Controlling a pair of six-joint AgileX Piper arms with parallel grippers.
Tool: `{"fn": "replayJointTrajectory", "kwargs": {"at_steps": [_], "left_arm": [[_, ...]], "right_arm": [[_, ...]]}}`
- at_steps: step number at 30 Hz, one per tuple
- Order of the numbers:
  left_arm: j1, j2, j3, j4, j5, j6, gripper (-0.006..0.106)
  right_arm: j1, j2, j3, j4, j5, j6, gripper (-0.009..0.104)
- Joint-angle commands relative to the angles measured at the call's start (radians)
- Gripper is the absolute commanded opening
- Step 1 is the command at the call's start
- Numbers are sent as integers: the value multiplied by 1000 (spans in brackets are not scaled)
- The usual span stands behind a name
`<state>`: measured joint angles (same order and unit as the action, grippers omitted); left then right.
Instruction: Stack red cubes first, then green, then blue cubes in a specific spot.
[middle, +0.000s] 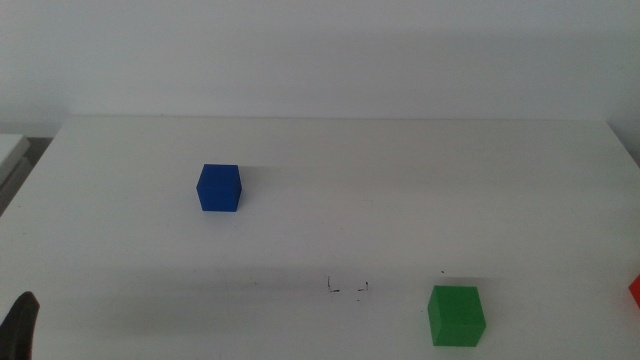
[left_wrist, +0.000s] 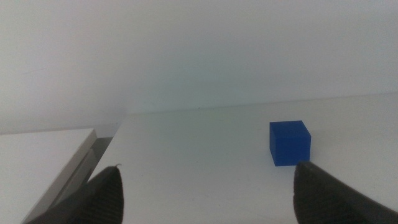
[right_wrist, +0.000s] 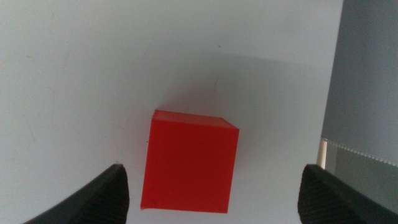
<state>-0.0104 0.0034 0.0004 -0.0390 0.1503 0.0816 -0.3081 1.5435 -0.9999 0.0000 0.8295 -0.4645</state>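
Hovering above the red cube (right_wrist: 189, 160), the right gripper (right_wrist: 211, 196) has its two dark jaws spread wide, and nothing is between them yet. In the right wrist view the cube sits between the jaw tips but closer to one of them, so it is not centred in the opening. Its faces are turned a little against the line joining the jaws; I judge a small wrist rotation may be needed before closing.

In the middle view the red cube (middle: 635, 290) shows only as a sliver at the edge of the table (middle: 330, 150), about 4 o'clock from the picture's centre. The right arm itself is not seen there. This arm is clearly the nearer one to the red cube.

The specific spot (middle: 348, 288), a patch with tiny dark marks, lies at about 6 o'clock from the centre. The green cube (middle: 457, 314) stands near it toward 4 o'clock, apart from the marks. The blue cube (middle: 219, 188) is well apart, toward 10 o'clock from the spot.

The left gripper (left_wrist: 208, 193) waits high at the near left corner, jaws wide and empty, with the blue cube (left_wrist: 290, 142) ahead of it and closer to one jaw.

Nothing is stacked yet. The first step, taking the red cube, is in hand.
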Motion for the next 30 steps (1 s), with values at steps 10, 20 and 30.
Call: {"fn": "replayJointTrajectory", "kwargs": {"at_steps": [10,20,30], "left_arm": [[2,-3,0,-3,-12,0,94],[2,-3,0,-3,-12,0,94],[2,-3,0,-3,-12,0,94]], "right_arm": [[-6,22,122,-5,-203,75,93],[-1,59,122,0,-201,75,93],[-2,111,122,0,-220,75,93]]}}
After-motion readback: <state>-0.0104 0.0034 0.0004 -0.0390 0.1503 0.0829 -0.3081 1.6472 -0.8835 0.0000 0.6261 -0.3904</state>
